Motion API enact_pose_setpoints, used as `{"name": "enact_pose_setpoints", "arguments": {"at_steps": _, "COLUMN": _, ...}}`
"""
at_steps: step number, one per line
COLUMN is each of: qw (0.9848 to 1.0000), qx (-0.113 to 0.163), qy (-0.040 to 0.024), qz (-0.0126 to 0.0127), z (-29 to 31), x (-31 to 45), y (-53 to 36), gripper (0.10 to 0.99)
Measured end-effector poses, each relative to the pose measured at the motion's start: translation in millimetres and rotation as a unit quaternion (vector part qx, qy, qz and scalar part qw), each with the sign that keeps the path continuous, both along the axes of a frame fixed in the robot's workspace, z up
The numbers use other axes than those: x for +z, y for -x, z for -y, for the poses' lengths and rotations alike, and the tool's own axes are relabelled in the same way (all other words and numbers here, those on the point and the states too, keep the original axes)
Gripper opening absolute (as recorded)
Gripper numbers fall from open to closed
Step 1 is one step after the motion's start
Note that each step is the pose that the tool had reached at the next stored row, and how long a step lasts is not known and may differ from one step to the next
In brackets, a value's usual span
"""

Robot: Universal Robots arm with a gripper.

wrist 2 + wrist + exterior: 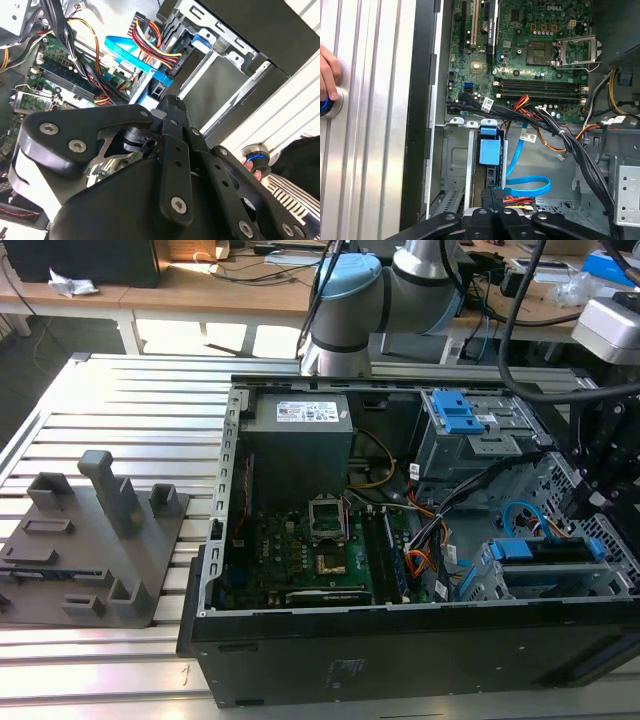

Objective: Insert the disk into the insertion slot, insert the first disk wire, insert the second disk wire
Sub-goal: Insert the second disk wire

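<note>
- Exterior view: the open computer case [400,640] is lying on its side on the slatted metal table [120,400], leaving the interior open to reach from above.
- The disk [548,552], in its blue carrier, is sitting inside the insertion slot [520,585] at the lower right of the frame, so the seating step appears done.
- The gripper [592,495] is hovering just above that cage at the right edge, likely positioned for cable work.
- In the first wrist view, the disk [489,152] is showing at lower centre, with a blue flat cable [527,185] and a red-yellow-black wire bundle [517,201] meeting the gripper's tip at the bottom edge.
- The fingers are closed and not clamping a connector.
- A hand [327,70] is resting on a round button at the left edge.
</note>
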State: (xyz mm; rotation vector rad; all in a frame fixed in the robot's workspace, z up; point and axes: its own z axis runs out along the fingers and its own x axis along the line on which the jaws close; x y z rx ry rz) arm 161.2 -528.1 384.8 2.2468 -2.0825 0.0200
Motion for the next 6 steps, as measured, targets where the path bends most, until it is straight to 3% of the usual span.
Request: {"name": "enact_pose_setpoints", "arguments": {"at_steps": 6, "qw": 1.0, "qx": 0.0, "qy": 0.0002, "qz": 0.0, "z": 0.0, "x": 0.6, "y": 0.0, "gripper": 0.106}}
